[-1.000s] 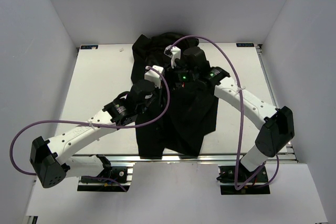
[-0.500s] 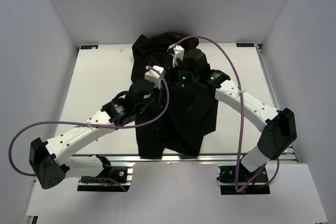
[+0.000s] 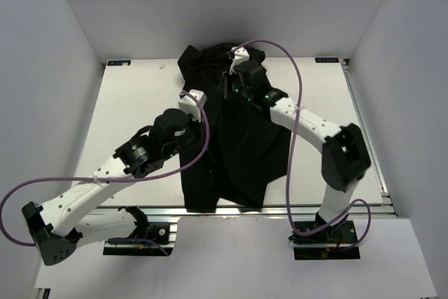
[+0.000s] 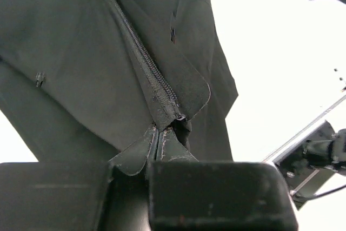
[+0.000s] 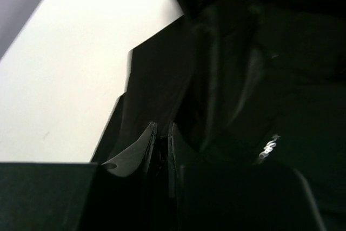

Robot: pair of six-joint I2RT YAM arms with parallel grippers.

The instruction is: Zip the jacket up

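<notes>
Left claw (image 4: pixel 158 132) and right claw (image 5: pixel 160 127) closed

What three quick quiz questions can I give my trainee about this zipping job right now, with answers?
1. True or false: the right gripper is parked off to the side, clear of the jacket.
2. What is the left gripper pinching? A) a sleeve cuff B) fabric at the lower end of the zipper C) the hood
3. What colour are the looping cables?
Key: 1 false, it is at the jacket's upper part; 2 B; 3 purple.
</notes>
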